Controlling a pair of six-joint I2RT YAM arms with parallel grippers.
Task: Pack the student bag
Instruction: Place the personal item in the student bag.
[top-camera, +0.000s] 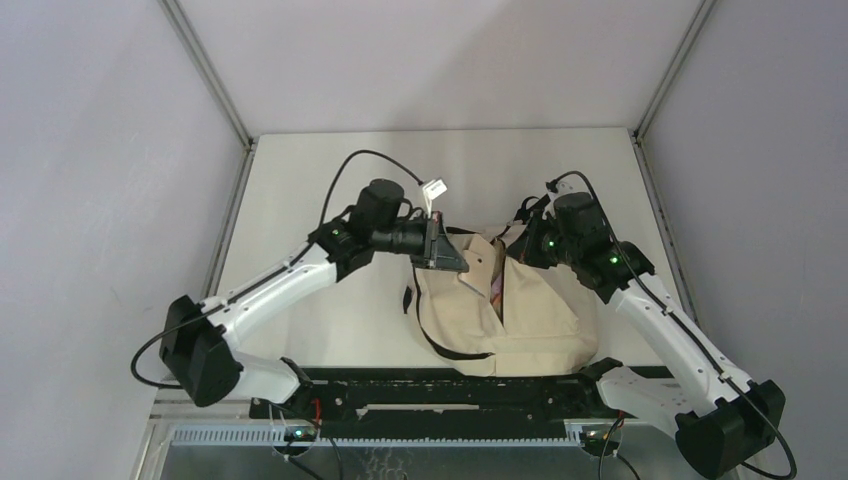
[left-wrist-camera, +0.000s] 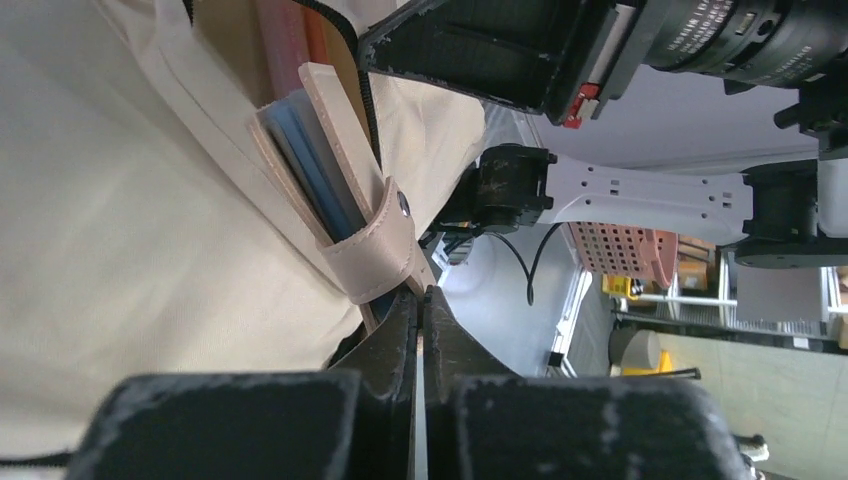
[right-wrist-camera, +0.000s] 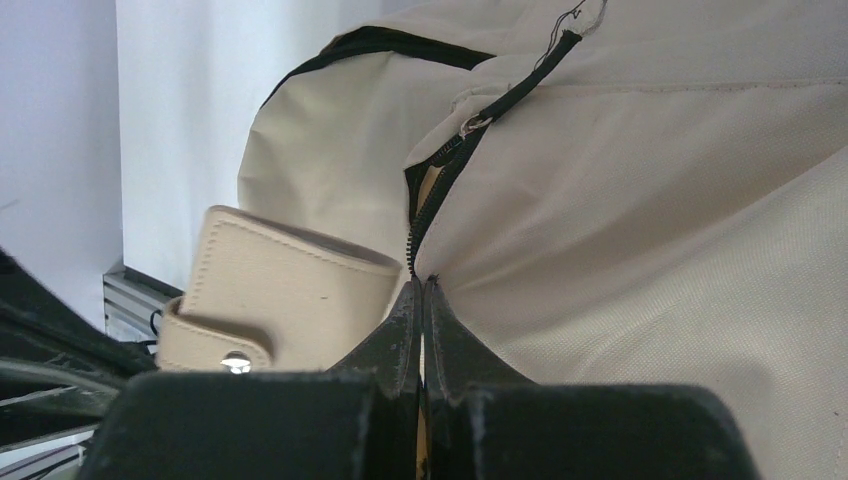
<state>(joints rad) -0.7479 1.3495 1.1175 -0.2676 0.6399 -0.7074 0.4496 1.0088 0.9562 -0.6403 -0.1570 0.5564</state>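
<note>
Two grippers, both with jaws pressed together, meet the student bag (top-camera: 535, 320), lying on the table (top-camera: 300, 200) between the arms. The left gripper (left-wrist-camera: 422, 292) tips hold a cream snap-strap notebook (left-wrist-camera: 370, 250) by its end. The right gripper (right-wrist-camera: 427, 282) tips sit at the black zipper (right-wrist-camera: 425, 215).

The pale off-white counter (top-camera: 300, 190) carries one thing: the student bag (top-camera: 530, 325), cream canvas, slumped toward the near right. Its black strap (top-camera: 428, 330) loops out onto the bare surface at its far side.
</note>
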